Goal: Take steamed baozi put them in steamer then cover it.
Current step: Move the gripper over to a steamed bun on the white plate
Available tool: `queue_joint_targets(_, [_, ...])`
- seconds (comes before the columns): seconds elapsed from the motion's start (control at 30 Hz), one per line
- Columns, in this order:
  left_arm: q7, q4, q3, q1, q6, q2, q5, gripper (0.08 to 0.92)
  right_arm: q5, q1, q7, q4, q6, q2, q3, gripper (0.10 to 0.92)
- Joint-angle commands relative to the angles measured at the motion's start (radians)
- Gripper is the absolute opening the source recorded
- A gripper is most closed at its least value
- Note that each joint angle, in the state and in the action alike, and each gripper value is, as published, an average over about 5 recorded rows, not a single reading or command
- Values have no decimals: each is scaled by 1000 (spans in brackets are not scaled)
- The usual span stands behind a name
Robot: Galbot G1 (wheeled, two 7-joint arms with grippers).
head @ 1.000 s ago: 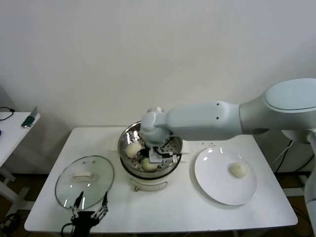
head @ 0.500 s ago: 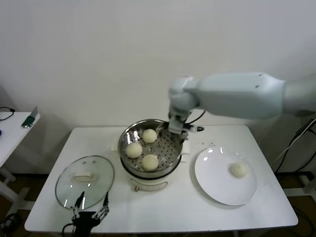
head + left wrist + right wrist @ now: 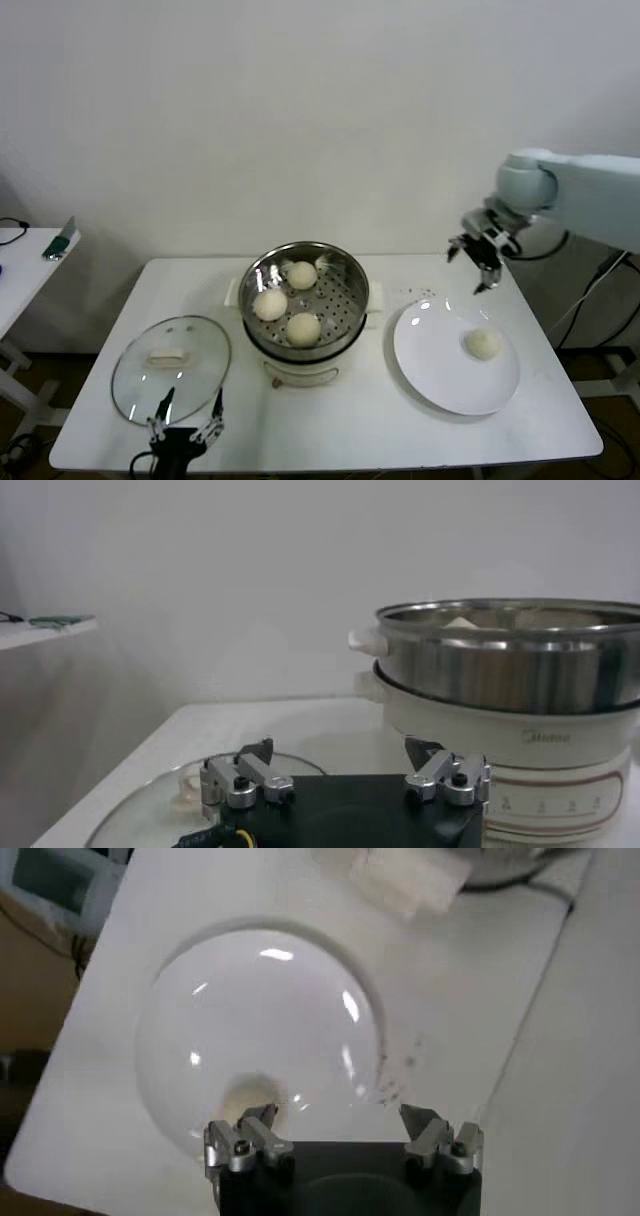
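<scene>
Three cream-white baozi (image 3: 288,301) lie in the shiny steamer (image 3: 340,268), which stands on its white base at the table's middle. A fourth baozi (image 3: 484,344) lies on the white plate (image 3: 432,360) to the right. My right gripper (image 3: 477,262) is open and empty in the air above the plate's far edge; its wrist view shows the plate (image 3: 200,1028) and that baozi (image 3: 250,1095) below its fingers. The glass cover (image 3: 135,385) with its cream handle (image 3: 168,354) lies flat at the left. My left gripper (image 3: 186,414) is open and parked at the cover's near edge.
A side table (image 3: 22,250) holding a small green object stands at the far left. The white wall is close behind the table. The steamer's base (image 3: 540,748) fills the right of the left wrist view. Dark specks dot the tabletop near the plate (image 3: 425,295).
My right arm has let go of a baozi in the steamer, lifted out, and swung right to above the plate. The steamer now shows three baozi. The left arm has not moved.
</scene>
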Motion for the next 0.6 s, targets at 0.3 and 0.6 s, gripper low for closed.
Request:
queue_joint_targets(0.3, [-1, 18, 1, -1, -3, -10, 5, 823, -164, -608, 135, -194, -159, -125, 435, 823])
queue_joint_targets(0.6, [-4, 12, 1, 7, -4, -9, 7, 823, -174, -666, 134, -235, -149, -81, 486, 823])
